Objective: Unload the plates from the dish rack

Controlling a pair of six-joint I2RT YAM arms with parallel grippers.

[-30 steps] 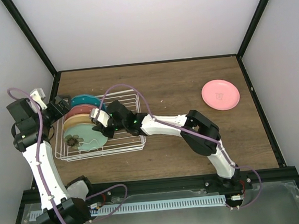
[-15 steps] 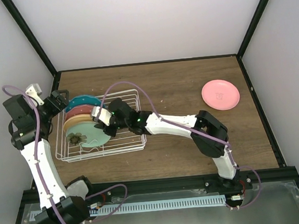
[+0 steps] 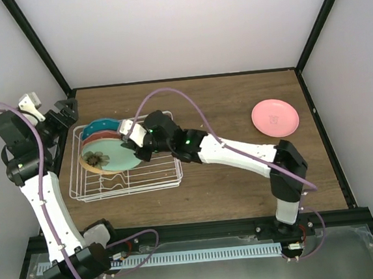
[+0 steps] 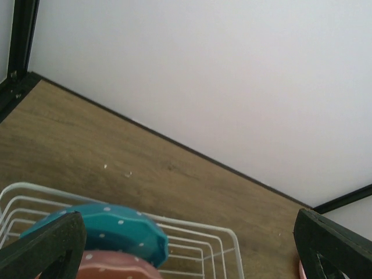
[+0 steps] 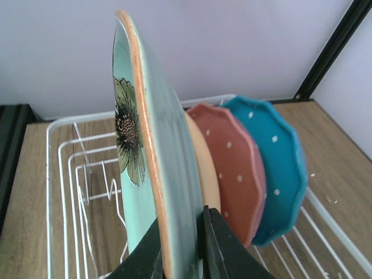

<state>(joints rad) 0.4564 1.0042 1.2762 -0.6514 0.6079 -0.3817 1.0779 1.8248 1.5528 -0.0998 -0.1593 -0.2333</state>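
Note:
The white wire dish rack (image 3: 157,181) stands at the left of the table. My right gripper (image 3: 135,146) is shut on the rim of the mint green flower plate (image 3: 113,157) and holds it over the rack; in the right wrist view the fingers (image 5: 218,241) pinch that plate (image 5: 145,151). Behind it stand the orange-yellow plate (image 5: 203,168), the salmon-red dotted plate (image 5: 232,168) and the teal-blue dotted plate (image 5: 273,168). The pink plate (image 3: 275,117) lies on the table at the far right. My left gripper (image 3: 67,114) is open and empty, raised at the rack's far left corner.
The left wrist view shows the teal-blue plate (image 4: 110,229), the rack's far rim (image 4: 197,224), bare wood and the white back wall. Black frame posts (image 3: 35,48) stand at the corners.
My right gripper has lifted the mint green plate and carried it toward the back of the rack. My left arm has drawn back up and to the left, away from the rack.

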